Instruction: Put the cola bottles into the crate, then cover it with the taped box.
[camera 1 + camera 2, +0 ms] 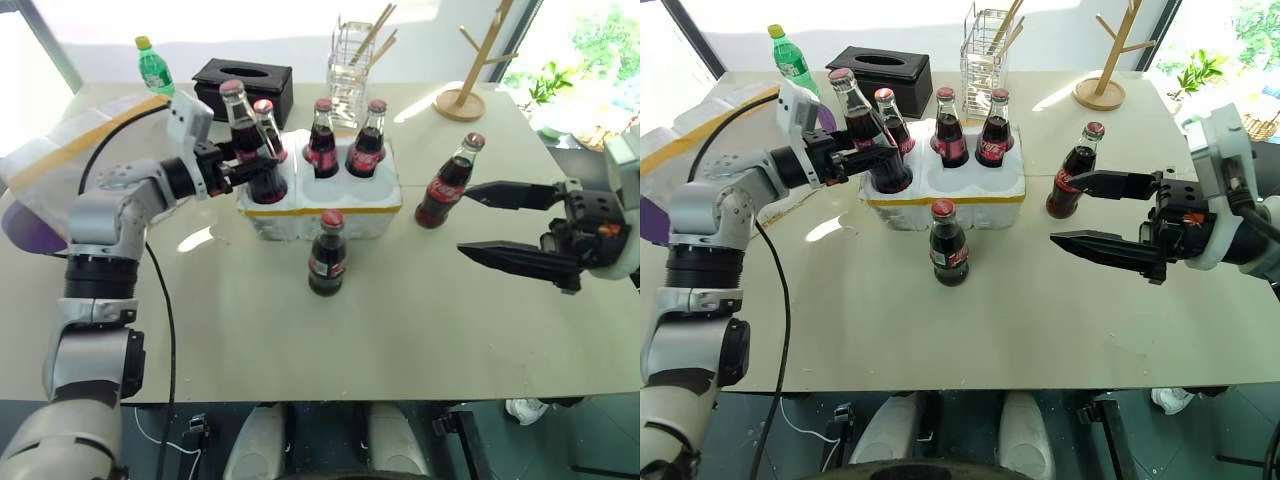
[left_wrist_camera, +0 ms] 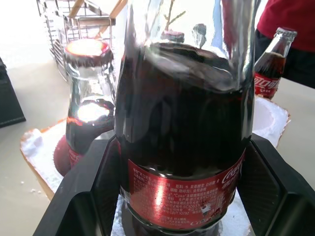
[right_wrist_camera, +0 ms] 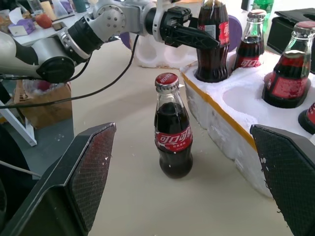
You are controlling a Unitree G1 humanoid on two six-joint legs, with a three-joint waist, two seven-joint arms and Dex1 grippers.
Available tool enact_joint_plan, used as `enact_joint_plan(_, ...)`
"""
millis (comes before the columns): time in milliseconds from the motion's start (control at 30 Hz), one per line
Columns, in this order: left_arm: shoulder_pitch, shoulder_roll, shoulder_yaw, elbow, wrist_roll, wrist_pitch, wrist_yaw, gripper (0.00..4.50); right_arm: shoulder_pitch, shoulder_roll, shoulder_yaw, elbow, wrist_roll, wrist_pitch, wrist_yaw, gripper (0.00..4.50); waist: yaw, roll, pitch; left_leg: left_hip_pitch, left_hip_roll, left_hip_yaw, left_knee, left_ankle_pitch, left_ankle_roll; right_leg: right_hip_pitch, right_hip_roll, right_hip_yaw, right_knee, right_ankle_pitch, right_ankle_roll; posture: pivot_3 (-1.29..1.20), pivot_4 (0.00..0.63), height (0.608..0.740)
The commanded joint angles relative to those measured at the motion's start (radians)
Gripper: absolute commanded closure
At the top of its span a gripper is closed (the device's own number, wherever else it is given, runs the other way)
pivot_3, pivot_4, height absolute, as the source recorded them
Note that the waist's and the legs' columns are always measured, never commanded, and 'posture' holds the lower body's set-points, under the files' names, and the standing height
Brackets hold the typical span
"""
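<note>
**Op:** Glass, full, so heavy for its size and slick. My left fingers (image 1: 237, 165) are pinching one of the cola bottles (image 1: 862, 128) w/ a pad on each side of the body, at label height, and I'm holding it over the near-left end of the crate (image 1: 945, 189). Whether its base is already in the well or just above it, can't tell.

**Obs:** Grip ok?

**Op:** Looks ok. Low on the body is the right spot imo; the neck's narrow and smooth, and a bottle gripped up there would likely swing. Glass is stiff, no give, so I rely on pad friction only, and a tilt could let it slide.

**Obs:** Right side?

**Op:** Right fingers (image 1: 1102, 217) spread wide, nothing between them, hovering above the table (image 1: 400, 320), near the bottle at the crate's right end (image 1: 448, 182) but apart from it. From the wrist cam they point toward the bottle in front of the crate (image 3: 173, 132).

**Obs:** Count?

**Op:** Three bottles upright in the crate: one back-left just beside mine, two further right. Two loose on the table, both upright. Each needs the same low body grip, then a straight drop into a well.

**Obs:** And the foam?

**Op:** Crate's light and crumbly, crumbs in the left wrist cam. A hard set-down could shove it or chip it, and glass on glass next to the neighbour is my worry. Taped box (image 1: 70, 140) sits far left behind my arm; bulky but prob light, a two-arm job by the sides.
</note>
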Motion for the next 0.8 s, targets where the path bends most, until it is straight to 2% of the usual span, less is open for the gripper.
enact_joint_plan(33,-0.016,-0.001,-0.012,-0.025,0.057,-0.107,-0.014,1.84,-0.01,0.003,-0.025,-0.008,-0.009,-0.026,-0.013,0.0,0.0,0.0,0.0,0.0,0.0,0.0,0.0,0.0,0.0,0.0,0.0,0.0,0.0,0.0,0.0,0.0,0.15,0.74)
enact_joint_plan(333,0.059,-0.023,-0.067,0.068,0.191,-0.236,0.001,1.84,-0.006,0.034,0.049,0.011,-0.11,-0.08,-0.029,0.0,-0.002,0.0,0.0,0.0,0.0,0.0,0.0,0.0,0.0,0.0,0.0,0.0,0.0,0.0,0.0,0.0,0.15,0.74)
enact_joint_plan(400,0.064,-0.03,-0.065,0.076,0.199,-0.241,0.001,0.76,-0.012,0.042,0.059,0.017,-0.12,-0.085,-0.03,0.0,-0.001,0.0,0.0,0.001,0.0,0.0,0.0,0.0,0.0,0.0,0.0,0.0,0.0,0.0,0.0,0.0,0.15,0.74)
enact_joint_plan(467,0.068,-0.033,-0.057,0.066,0.192,-0.23,-0.004,0.05,-0.013,0.045,0.065,0.022,-0.132,-0.088,-0.027,0.0,0.0,0.0,0.0,0.001,0.0,0.0,0.0,0.0,0.0,0.0,0.0,0.0,0.001,0.0,0.0,0.0,0.15,0.74)
enact_joint_plan(667,0.077,-0.022,0.032,-0.028,0.083,-0.104,-0.01,0.05,0.023,0.045,0.08,0.025,-0.179,-0.108,0.006,0.0,0.0,0.0,0.0,0.001,0.0,0.0,0.001,0.0,0.0,0.0,0.0,0.0,0.002,0.0,0.0,0.0,0.15,0.74)
enact_joint_plan(800,0.092,0.057,0.135,-0.172,-0.05,0.055,-0.037,0.05,0.064,0.057,0.12,0.019,-0.244,-0.143,0.013,0.0,-0.004,0.0,0.0,0.001,0.0,0.0,0.001,0.0,0.0,0.0,0.0,0.0,0.002,0.0,0.0,0.0,0.15,0.74)
